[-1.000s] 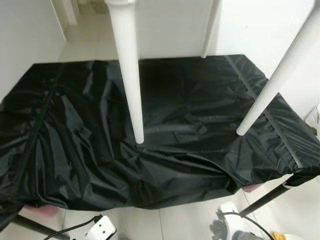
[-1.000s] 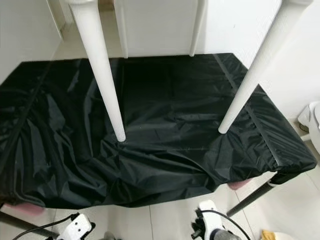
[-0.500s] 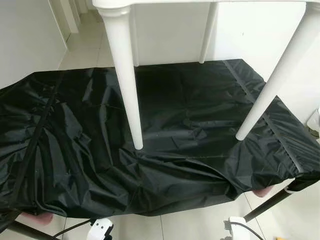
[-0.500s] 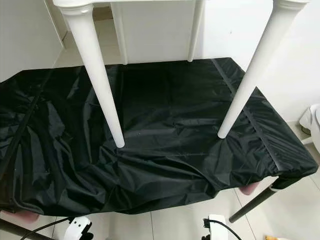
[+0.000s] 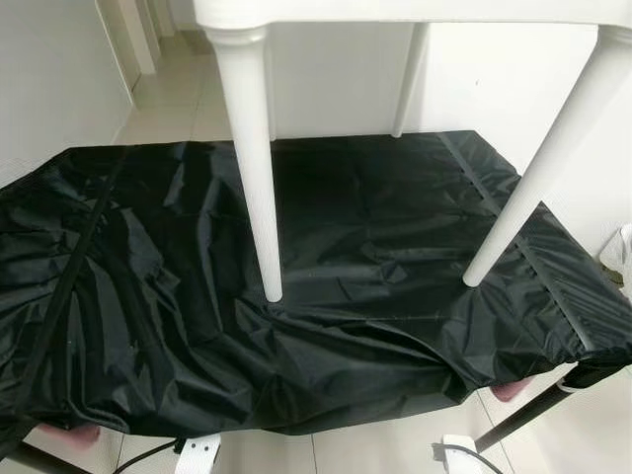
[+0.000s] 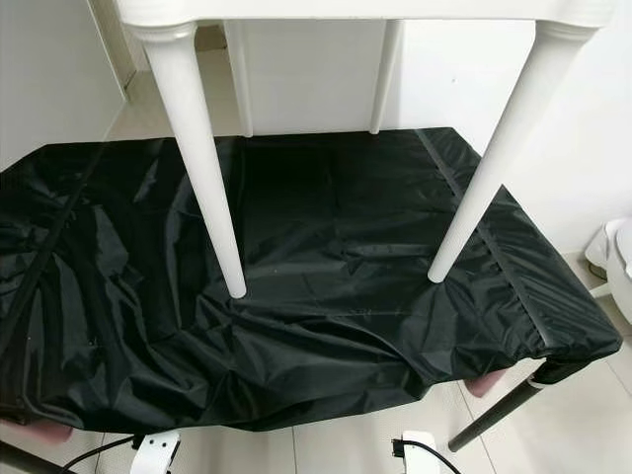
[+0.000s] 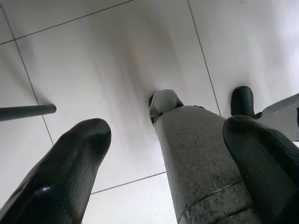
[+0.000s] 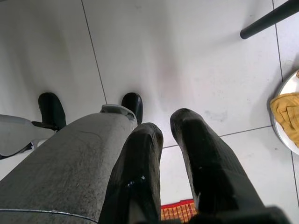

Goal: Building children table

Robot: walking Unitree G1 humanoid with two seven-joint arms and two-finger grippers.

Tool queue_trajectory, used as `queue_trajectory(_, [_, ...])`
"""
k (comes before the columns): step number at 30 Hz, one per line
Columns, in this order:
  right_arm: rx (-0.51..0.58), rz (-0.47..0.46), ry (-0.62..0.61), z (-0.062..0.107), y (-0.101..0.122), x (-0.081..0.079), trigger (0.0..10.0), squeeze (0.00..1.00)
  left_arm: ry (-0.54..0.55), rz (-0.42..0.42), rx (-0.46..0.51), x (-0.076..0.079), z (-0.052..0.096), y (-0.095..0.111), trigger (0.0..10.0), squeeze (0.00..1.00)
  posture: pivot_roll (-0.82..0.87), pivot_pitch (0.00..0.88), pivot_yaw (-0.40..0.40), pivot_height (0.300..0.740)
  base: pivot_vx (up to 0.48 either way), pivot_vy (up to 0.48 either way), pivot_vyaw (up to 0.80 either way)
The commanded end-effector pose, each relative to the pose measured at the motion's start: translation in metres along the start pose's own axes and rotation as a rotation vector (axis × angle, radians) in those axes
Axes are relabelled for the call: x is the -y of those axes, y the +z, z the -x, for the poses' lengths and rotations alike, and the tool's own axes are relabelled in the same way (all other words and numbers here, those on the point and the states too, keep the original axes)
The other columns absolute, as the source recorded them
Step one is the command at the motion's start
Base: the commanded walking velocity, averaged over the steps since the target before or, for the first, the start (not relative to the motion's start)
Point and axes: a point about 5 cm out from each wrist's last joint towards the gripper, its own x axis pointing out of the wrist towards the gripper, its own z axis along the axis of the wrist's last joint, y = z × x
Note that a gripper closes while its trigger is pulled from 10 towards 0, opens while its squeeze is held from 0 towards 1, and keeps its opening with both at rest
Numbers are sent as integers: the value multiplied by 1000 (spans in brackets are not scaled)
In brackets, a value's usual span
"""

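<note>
- Surface: low platform covered w/ wrinkled black sheet point(image 5: 375, 247), glossy fabric, sewn bands running near-to-far at left and right. Near edge hangs loose; pink padding point(image 5: 69, 433) peeks out under near-left corner, and again under near-right corner.
- Dark metal leg point(image 6: 494, 415) of the platform slants to the floor at near right.
- Room: pale tiled floor point(image 5: 385, 449) w/ thin grout lines, white walls far and right, tiled passage opening at far left.
- Task item: white children table point(image 5: 395, 12) stands upright on the sheet, top edge along the upper frame. Near-left leg point(image 5: 255, 168) and near-right leg point(image 5: 538, 178) both tip down onto the black fabric; two far legs sit near the far edge of the sheet.
- Writing/brands: none legible anywhere.
- Left gripper point(image 7: 163, 163): hanging by robot's leg, pointed at floor; fingers spread wide, nothing between them but the grey leg behind.
- Right gripper point(image 8: 170, 158): also hanging toward floor; fingers nearly together w/ narrow gap, holding nothing. Yellow cloth point(image 8: 286, 114) in a white dish at edge of that view; strip of red patterned mat point(image 8: 180, 211) below fingers.
- White parts of the robot w/ black cables show at near edge, head views.
- Vs 1.0 s ago: whole pic shifted – cam has tilted up/back. Tabletop underside now in view, less of the near floor. Table legs sit on same spots of sheet; no item moved.
</note>
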Motion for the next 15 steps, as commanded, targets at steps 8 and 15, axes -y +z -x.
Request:
queue_trajectory(8, [-40, -51, 30, 0, -8, -19, 10000, 0, 16, -37, -49, 7, -1, -7, 10000, 0, -61, 0, 15, 740, 0, 0, 0])
queue_trajectory(15, [-45, -44, 36, 0, -9, -21, 10000, 0, 26, -51, -43, 10, -1, -5, 10000, 0, -71, 1, 19, 740, 0, 0, 0])
